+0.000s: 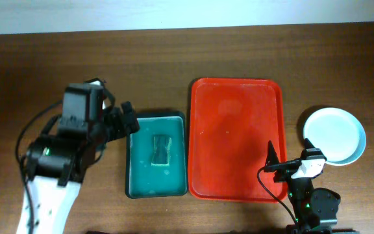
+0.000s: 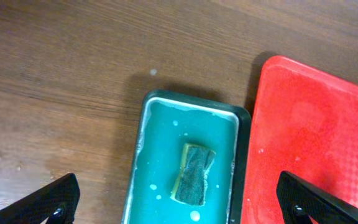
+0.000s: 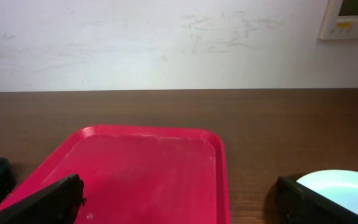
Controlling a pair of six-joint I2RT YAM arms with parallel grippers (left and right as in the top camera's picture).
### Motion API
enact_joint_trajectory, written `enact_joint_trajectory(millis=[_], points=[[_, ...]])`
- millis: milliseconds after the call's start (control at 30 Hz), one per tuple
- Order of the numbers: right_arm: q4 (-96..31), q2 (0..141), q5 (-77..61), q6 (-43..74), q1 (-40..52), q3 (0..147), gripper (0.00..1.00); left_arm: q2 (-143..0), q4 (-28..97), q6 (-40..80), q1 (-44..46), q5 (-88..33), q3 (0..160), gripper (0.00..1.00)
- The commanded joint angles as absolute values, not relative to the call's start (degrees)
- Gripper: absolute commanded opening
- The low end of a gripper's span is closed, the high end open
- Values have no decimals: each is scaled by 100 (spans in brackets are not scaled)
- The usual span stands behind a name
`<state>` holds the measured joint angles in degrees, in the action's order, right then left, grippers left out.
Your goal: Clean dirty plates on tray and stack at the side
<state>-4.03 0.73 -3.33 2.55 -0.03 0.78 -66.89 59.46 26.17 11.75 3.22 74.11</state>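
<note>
Left gripper: jaws spread wide, nothing held. It is placed centre-left in the overhead view, just beside the upper left rim of a small dark teal-green rectangular tray, in which a green rectangular sponge is laid.

Right gripper: jaws spread wide, nothing held. It is placed lower right, between the large red rectangular plastic tray and a round pale-blue plate.

The plate is set on the brown wooden table, right of the red tray and apart from it. Whether it is one plate or a stack cannot be told.
</note>
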Motion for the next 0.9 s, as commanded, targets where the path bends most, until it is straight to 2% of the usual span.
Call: enact_joint_trajectory(millis=[0,200,367,433,567,667,867], points=[[-403,21,-386,233,-40,32,98,-5371,5524,2587,1127,735,6764,99],[-403,21,-386,233,-40,32,98,-2270,2434,2451,401,379,3164,100],[-403,21,-386,233,-40,32,98,-666,392,2303,390,213,1282,99],[-405,21,-386,233,-40,32,98,-106,193,2305,390,211,851,99],[-403,21,-386,233,-40,32,98,-25,-23,2309,395,246,40,99],[-403,21,-386,233,-40,32,98,-25,438,2307,397,276,47,99],[-403,21,-386,233,-40,32,98,-30,445,2307,395,274,49,99]])
